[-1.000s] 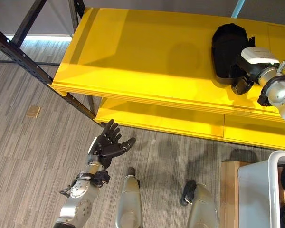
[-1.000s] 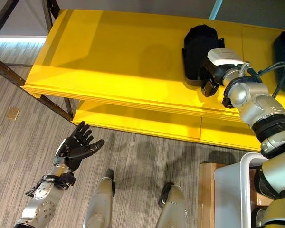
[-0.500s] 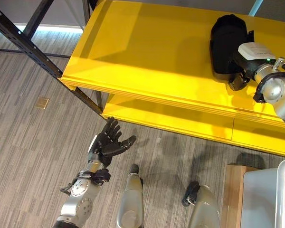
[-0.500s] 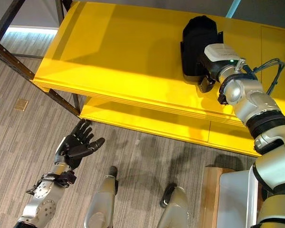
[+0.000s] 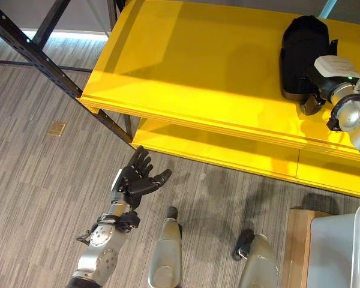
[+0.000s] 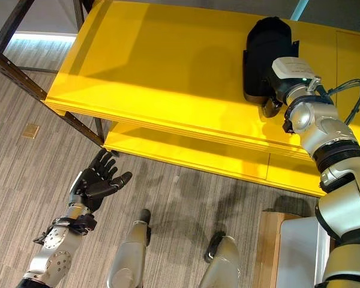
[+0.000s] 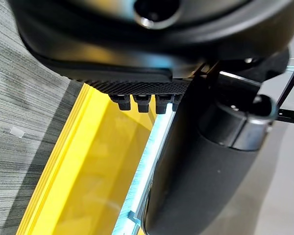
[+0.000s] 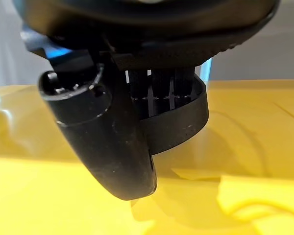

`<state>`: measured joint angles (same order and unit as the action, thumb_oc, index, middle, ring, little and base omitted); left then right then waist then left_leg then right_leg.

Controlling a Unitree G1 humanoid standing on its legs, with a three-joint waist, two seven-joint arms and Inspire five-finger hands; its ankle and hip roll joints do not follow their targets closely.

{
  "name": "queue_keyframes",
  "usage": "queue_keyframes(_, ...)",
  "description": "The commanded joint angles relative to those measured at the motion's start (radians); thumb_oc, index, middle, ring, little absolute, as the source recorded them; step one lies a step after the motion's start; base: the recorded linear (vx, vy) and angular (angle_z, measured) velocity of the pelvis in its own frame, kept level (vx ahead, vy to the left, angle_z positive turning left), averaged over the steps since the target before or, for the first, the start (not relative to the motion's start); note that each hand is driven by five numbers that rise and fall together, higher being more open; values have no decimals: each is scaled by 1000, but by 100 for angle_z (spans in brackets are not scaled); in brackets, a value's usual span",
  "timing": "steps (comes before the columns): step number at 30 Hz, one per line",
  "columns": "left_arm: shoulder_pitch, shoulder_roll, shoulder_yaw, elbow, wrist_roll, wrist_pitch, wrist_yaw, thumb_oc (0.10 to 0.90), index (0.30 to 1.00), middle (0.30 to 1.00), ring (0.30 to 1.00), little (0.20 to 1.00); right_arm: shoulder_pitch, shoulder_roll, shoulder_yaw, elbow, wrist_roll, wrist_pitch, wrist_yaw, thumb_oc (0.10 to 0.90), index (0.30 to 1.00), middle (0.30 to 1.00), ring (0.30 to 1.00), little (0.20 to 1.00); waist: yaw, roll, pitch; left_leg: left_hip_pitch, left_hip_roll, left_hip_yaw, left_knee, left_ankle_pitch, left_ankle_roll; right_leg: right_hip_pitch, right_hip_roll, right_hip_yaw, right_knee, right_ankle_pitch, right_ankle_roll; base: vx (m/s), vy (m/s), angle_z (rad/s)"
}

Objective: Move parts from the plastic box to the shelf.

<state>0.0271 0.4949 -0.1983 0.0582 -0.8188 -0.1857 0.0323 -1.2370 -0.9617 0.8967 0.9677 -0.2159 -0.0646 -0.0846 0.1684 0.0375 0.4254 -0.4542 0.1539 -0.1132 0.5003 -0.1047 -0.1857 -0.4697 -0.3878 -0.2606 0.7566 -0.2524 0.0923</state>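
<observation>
- The black part [image 5: 304, 57] lies on the top board of the yellow shelf [image 5: 198, 66], toward its right end, with the right hand [image 5: 311, 90] against its near end.
- In the right wrist view the right hand's fingers [image 8: 161, 88] reach over the dark curved rim of the part and the thumb [image 8: 103, 142] comes down on the near side, so I judge the hand is clasped on the part, not yet let go.
- The part looks like a moulded shell: stiff, matte, probably light for its bulk, and unlikely to bend or break if set down with a little force.
- Its rounded back offers little purchase; the rim, where fingers can hook over one side and the thumb oppose them, looks like the sensible place to hold it.
- The smooth painted board may let the part slide when the hand withdraws.
- The left hand [image 5: 137, 180] hangs low over the grey floor [image 5: 42, 180] in front of the shelf, fingers spread and holding nothing.
- The plastic box [image 5: 339, 249] is cut off at the lower right corner of the eye views, so its contents cannot be seen.
- The far side of the part and how much of it rests flat on the board are hard to make out.
</observation>
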Motion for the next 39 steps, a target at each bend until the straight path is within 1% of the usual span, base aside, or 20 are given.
queue_keyframes(1, -33, 51, -2, -123, -5, -115, -15, 900, 1000, 1000, 1000, 1000, -228, -13, -17, 42, -6, 5, -118, 400, 300, 300, 300, 300, 3, -2, -44, -40, 60, 18, 27, 7, 34, 83, 4, 36, -15, -33, 15, 0, 0, 0)
queue_keyframes(4, -35, 52, -3, -123, -4, -115, -16, 900, 1000, 1000, 1000, 1000, -219, -8, -25, 94, -5, 8, -125, 400, 300, 300, 300, 300, -1, 0, -43, -37, 60, 19, 25, 6, 34, 83, 6, 42, -18, -32, 15, 0, 0, 0)
queue_keyframes(9, -38, 50, -5, -117, 2, -116, -15, 900, 1000, 1000, 1000, 1000, -198, -7, -40, 116, -7, 8, -130, 400, 300, 300, 300, 300, -7, 1, -41, -27, 61, 24, 21, 6, 33, 84, 7, 45, -19, -31, 15, 0, 0, 0)
queue_keyframes(17, -40, 47, -2, -111, 2, -119, -14, 900, 1000, 1000, 1000, 1000, -175, -16, -45, 93, -11, 6, -124, 400, 300, 300, 300, 300, -17, -1, -37, -26, 63, 24, 18, 10, 31, 81, 9, 49, -18, -30, 15, 0, 0, 0)
queue_keyframes(22, -36, 49, 1, -112, -1, -122, -14, 900, 1000, 1000, 1000, 1000, -173, -11, -39, 105, -8, 4, -118, 400, 300, 300, 300, 300, -15, 0, -36, -27, 62, 25, 17, 11, 30, 79, 9, 49, -15, -31, 15, 0, 0, 0)
queue_keyframes(23, -36, 49, 2, -113, -1, -122, -14, 900, 1000, 1000, 1000, 1000, -172, -9, -41, 109, -5, 4, -113, 616, 602, 602, 602, 602, -16, 0, -35, -27, 63, 25, 17, 12, 30, 79, 9, 48, -15, -30, 15, 0, 0, 0)
queue_keyframes(24, -37, 49, 5, -111, 0, -122, -12, 900, 1000, 1000, 1000, 1000, -172, -9, -41, 108, 5, 5, -99, 900, 1000, 1000, 1000, 1000, -16, 0, -34, -27, 64, 24, 16, 13, 30, 78, 9, 50, -14, -30, 15, 0, 0, 0)
queue_keyframes(29, -37, 47, 7, -106, -3, -118, -18, 900, 1000, 1000, 1000, 1000, -179, 3, -23, 127, 22, 3, -66, 900, 1000, 1000, 1000, 1000, -15, -1, -32, -25, 65, 20, 13, 14, 29, 77, 10, 49, -11, -31, 14, 0, 0, 0)
queue_keyframes(39, -29, 47, 25, -99, -10, -118, -25, 900, 1000, 1000, 1000, 1000, -166, -12, -13, 74, 56, -9, -35, 900, 1000, 1000, 1000, 1000, -19, -11, -34, -15, 68, 21, 0, 22, 29, 80, 13, 49, -17, -24, 15, 0, 0, 0)
